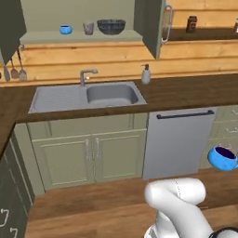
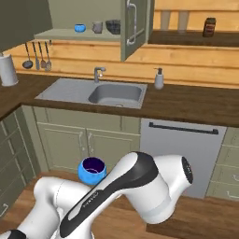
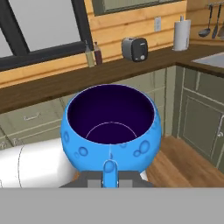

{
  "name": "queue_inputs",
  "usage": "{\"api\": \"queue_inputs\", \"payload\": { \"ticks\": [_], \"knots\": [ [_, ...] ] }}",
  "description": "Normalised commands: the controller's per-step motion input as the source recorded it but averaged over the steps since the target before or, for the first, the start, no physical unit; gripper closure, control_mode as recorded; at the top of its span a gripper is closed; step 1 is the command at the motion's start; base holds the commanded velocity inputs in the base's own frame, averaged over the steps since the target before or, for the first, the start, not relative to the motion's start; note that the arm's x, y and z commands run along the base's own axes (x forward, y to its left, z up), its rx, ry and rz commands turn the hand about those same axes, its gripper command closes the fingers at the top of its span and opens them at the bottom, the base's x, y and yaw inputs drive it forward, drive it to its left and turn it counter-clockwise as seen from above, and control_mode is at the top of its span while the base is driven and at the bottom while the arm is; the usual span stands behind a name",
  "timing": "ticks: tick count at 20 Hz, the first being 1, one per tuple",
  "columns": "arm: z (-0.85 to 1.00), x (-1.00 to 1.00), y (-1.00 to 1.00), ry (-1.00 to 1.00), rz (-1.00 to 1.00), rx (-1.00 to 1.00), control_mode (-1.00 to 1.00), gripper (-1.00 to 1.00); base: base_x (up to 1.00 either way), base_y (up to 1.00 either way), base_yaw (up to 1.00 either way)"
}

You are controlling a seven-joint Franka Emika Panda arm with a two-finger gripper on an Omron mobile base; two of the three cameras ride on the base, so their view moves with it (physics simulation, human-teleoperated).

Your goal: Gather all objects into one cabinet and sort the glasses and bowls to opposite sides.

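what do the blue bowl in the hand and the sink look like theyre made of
Blue bowl: probably glazed ceramic; glossy bright-blue outside with dimpled spots, dark purple inside. Sink: likely brushed steel; even matte grey, no sharp reflections.

Dark wood counter [image 1: 186,90] runs along the back wall, turning a corner at left. Grey steel sink [image 1: 60,97] with a drainboard is set into it, faucet [image 1: 86,75] behind, white soap pump bottle [image 1: 146,74] just beside the basin. Wall behind is pale wooden planking [image 1: 93,60]. Hanging utensils [image 2: 38,56] and a paper towel roll [image 2: 7,69] at left. Below: olive-green base cupboards [image 1: 88,155] and a grey dishwasher [image 1: 176,142] with a dark bar handle. Floor is brown wood boards [image 1: 93,209]. Elsewhere (seen from the hand camera) a toaster [image 3: 134,49], two bottles [image 3: 93,53] and a dark-framed window [image 3: 39,26].
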Motion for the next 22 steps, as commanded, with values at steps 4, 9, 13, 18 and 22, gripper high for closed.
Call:
{"api": "queue_inputs", "payload": {
  "ticks": [4, 9, 13, 18, 22],
  "knots": [
    [0.00, 0.00, 0.00, 0.00, 0.00, 0.00, 1.00, 1.00, 0.94, 0.22, -0.16],
    [0.00, 0.00, 0.00, 0.00, 0.00, 0.00, 1.00, 1.00, 0.18, 0.76, -0.04],
    [0.00, 0.00, 0.00, 0.00, 0.00, 0.00, 1.00, 1.00, 0.28, 1.00, -0.09],
    [0.00, 0.00, 0.00, 0.00, 0.00, 0.00, 1.00, 1.00, 0.72, 0.73, -0.18],
    [0.00, 0.00, 0.00, 0.00, 0.00, 0.00, 1.00, 1.00, 0.84, 0.47, -0.19]
  ]
}}
